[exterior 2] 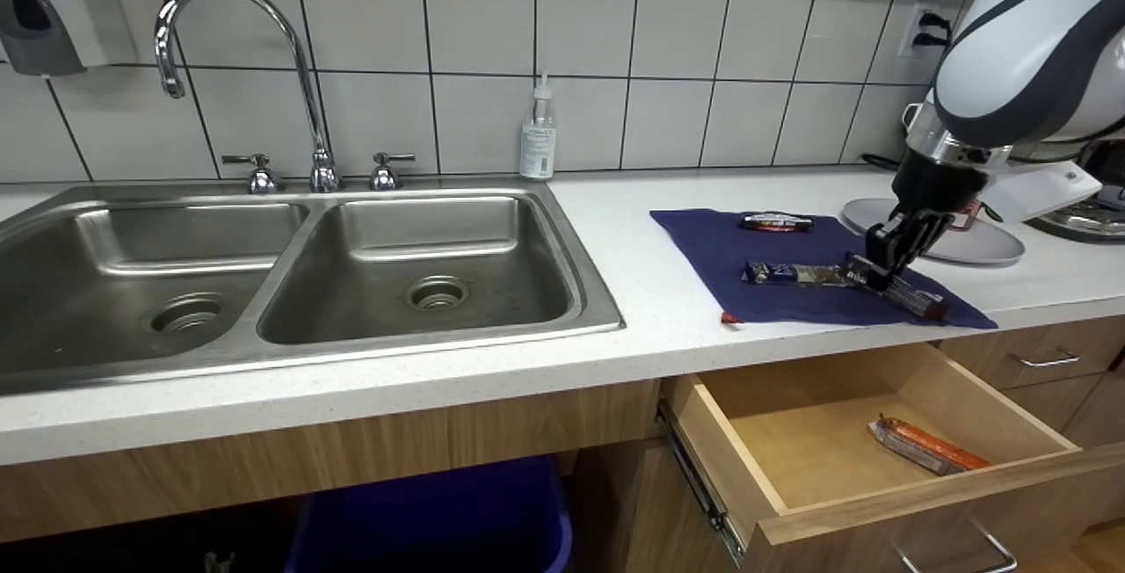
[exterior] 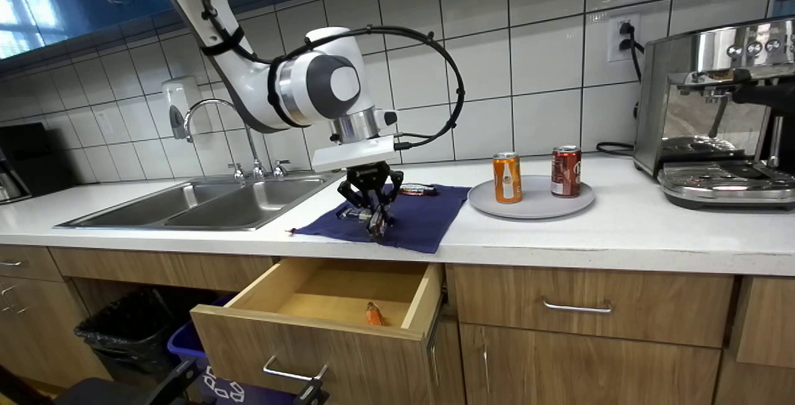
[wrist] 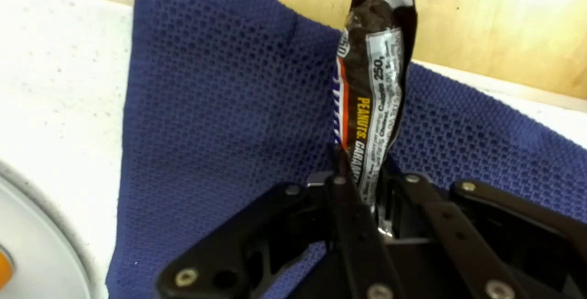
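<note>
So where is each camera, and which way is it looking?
An exterior view: in front of the counter, facing the tiled wall and open drawer; much of the arm shows.
An exterior view: before the sink, angled down; only the arm's lower part enters, at the picture's right.
Wrist view: on the arm, looking past the fingers at the wrapped bar they grip; only that end of the arm shows.
Shared: both exterior views show sink, drawer, fingers and blue cloth; the wrist view catches drawer and cloth too.
</note>
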Tool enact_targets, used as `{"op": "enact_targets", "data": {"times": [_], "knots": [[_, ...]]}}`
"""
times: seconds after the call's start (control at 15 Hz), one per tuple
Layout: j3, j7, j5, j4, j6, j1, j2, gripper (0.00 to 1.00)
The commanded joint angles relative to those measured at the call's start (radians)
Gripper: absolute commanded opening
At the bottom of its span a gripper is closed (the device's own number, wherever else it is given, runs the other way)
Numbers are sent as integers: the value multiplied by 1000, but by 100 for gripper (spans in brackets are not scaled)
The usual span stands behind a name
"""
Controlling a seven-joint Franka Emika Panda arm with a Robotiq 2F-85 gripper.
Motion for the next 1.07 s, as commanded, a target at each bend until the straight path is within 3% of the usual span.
{"op": "enact_targets", "data": {"times": [0.0,1.0], "knots": [[-20,-11,-71,-112,43,17,-91,4],[-77,-16,-364,-244,93,53,-148,4]]}}
